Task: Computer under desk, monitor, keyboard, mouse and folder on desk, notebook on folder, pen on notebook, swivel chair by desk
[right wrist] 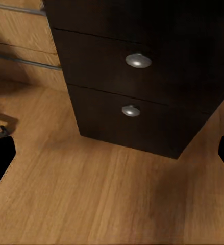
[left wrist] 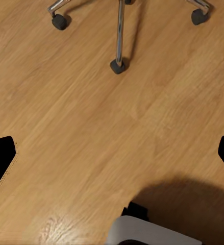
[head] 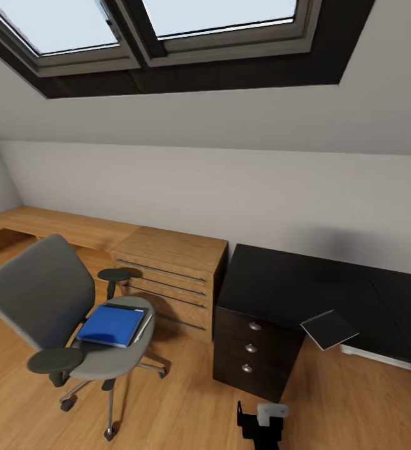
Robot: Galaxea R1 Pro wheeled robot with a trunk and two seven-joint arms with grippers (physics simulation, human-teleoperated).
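On chair seat (head: 108, 359), blue folder (head: 112, 325), hands apart

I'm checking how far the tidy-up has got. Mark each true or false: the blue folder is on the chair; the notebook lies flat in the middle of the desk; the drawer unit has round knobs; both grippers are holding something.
1. The folder lies on the swivel chair seat: true.
2. The notebook lies mid-desk: false; it overhangs the desk front edge.
3. The drawer unit has round silver knobs: true.
4. Both grippers hold something: false; both wrist views show open, empty fingers over floor.
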